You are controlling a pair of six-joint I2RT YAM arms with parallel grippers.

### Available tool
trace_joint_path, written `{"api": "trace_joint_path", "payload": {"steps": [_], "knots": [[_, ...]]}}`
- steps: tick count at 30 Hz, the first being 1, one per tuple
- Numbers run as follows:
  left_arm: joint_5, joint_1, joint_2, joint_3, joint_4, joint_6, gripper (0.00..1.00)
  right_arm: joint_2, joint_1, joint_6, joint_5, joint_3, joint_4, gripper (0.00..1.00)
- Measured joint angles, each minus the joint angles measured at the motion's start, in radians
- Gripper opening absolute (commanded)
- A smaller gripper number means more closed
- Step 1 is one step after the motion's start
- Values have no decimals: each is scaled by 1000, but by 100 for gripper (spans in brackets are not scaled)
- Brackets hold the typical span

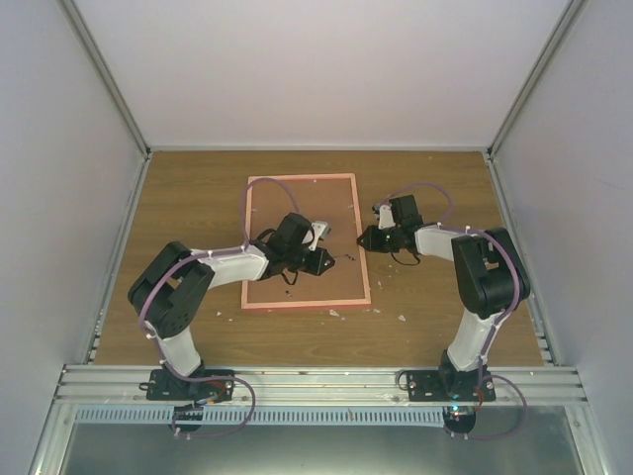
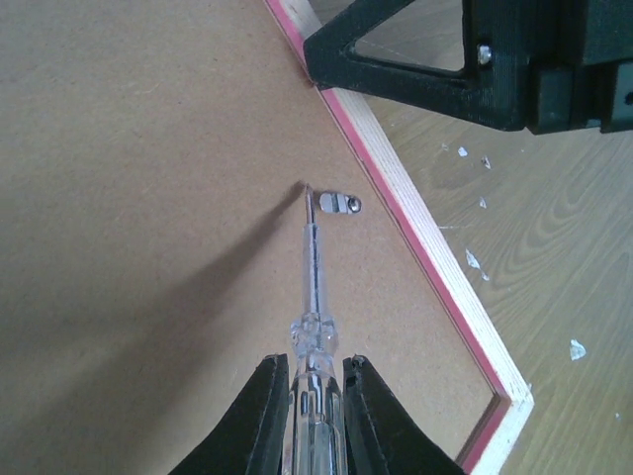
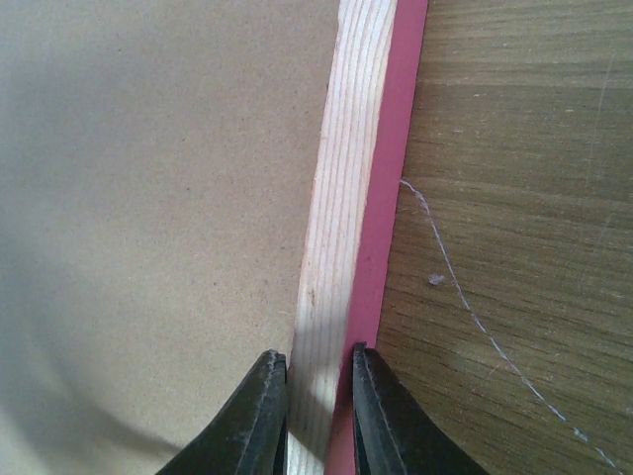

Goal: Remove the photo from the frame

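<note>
The frame (image 1: 302, 178) lies face down on the table, its brown hardboard back (image 1: 297, 203) upward. The photo is hidden beneath that back. My left gripper (image 1: 315, 237) hovers over the board, shut on a clear-handled screwdriver (image 2: 312, 267). The screwdriver's tip touches the board next to a small metal tab (image 2: 339, 204) by the right rail. In the left wrist view the left gripper (image 2: 316, 371) clamps the handle. My right gripper (image 1: 364, 237) is at the frame's right side. In the right wrist view the right gripper (image 3: 320, 361) pinches the wood-and-pink rail (image 3: 351, 198).
Small white flecks (image 1: 404, 319) lie on the wooden table right of and below the frame. Pale enclosure walls (image 1: 59, 198) stand on three sides. An aluminium rail (image 1: 316, 381) carrying both arm bases runs along the near edge.
</note>
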Motion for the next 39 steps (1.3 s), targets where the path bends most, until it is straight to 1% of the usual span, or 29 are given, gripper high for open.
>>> {"api": "trace_joint_path", "payload": {"steps": [4,11,20,23,25,28,30,33,39], "knots": [[0,7,-50,-31,0,-6,0,-3,6,-1,12,0,-2,1],[12,35,-120,-53,7,-7,0,-26,27,-10,55,-10,-20,1],[12,56,-146,-68,8,-7,0,-161,66,-32,62,-134,-95,1],[13,58,-146,-68,9,-7,0,-214,79,-31,59,-186,-113,6],[14,59,-145,-68,9,-7,0,-248,84,-27,53,-218,-123,12],[19,60,-132,-60,8,-7,0,-282,86,-25,48,-244,-144,24],[22,60,-114,-49,11,-6,0,-291,87,-27,48,-246,-164,29],[23,60,-86,-26,8,-6,0,-294,89,-28,51,-226,-176,31],[22,60,-29,32,8,3,0,-232,89,-48,97,-76,-170,30]]}}
